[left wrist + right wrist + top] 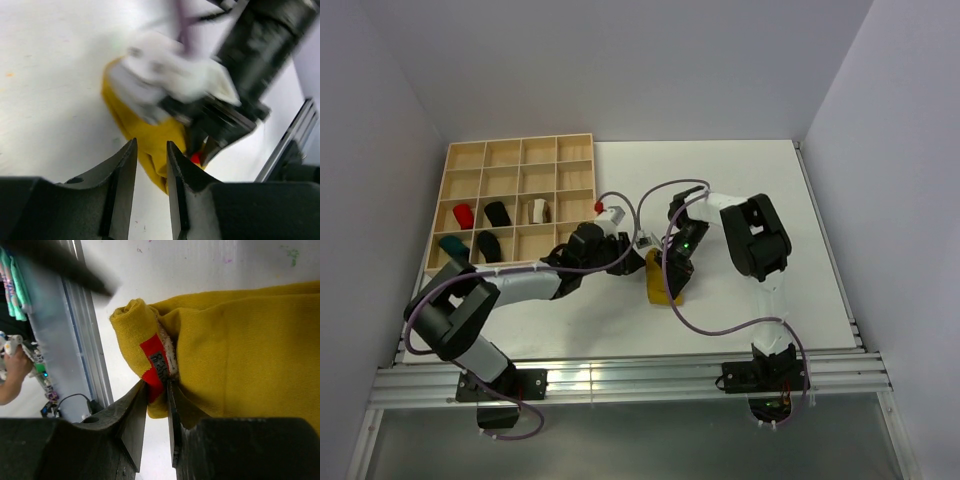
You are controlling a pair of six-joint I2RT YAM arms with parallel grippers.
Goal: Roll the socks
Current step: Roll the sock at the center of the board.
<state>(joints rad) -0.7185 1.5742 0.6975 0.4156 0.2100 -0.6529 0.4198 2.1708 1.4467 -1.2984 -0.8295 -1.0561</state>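
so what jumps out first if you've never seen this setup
A mustard yellow fabric sock lies mid-table. The right tool is pinched shut on its folded edge by a red patch, and the left tool stands open just short of it. At far left, a pale wooden grid tray holds small rolled socks.

The red label (151, 360) on the yellow sock (240, 355) is unreadable.

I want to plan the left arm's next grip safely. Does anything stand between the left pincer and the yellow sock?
Nothing visible does. The left pincer stands open right at the yellow sock. Just beyond it, the right pincer is shut on the sock's folded end, so space there is tight.
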